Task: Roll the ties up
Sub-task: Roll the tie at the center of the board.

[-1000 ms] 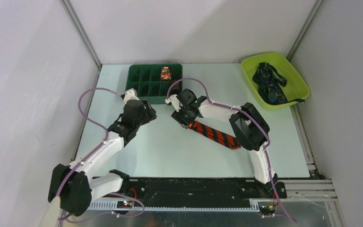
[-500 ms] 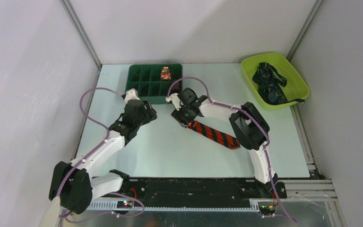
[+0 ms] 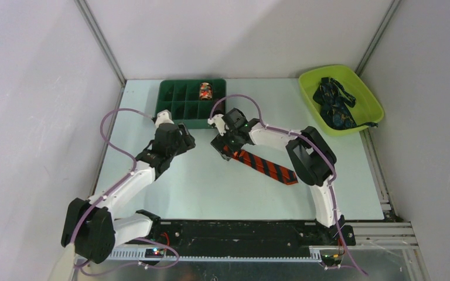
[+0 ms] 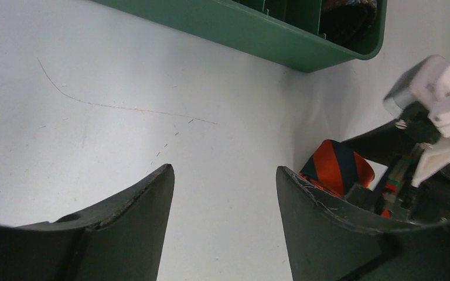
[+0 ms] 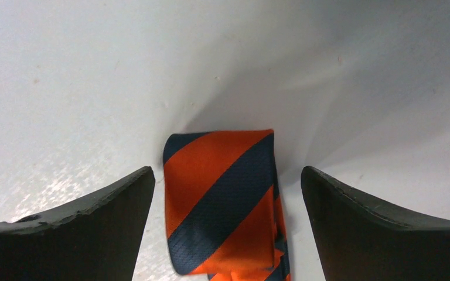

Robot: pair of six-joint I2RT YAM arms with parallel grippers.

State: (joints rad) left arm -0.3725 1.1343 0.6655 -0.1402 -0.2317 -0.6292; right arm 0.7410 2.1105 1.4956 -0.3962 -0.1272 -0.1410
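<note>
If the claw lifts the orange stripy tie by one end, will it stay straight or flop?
Probably flop: the orange striped tie lies flat like thin cloth, its end folded over. Likely light too. The fold may unroll, since nothing pinches it.

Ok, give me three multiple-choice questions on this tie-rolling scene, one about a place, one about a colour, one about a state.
1. The rolled tie sits: A in the green divided tray; B beside it; C under it.
2. The bin holding the dark ties is: A blue; B lime green; C white.
3. At the striped tie, the right gripper is: A shut on it; B lifting it; C open, jaws either side of its folded end.
Answers: A, it fills one tray compartment; B, its walls are lime; C, the wrist view shows gaps beside the fabric.
</note>
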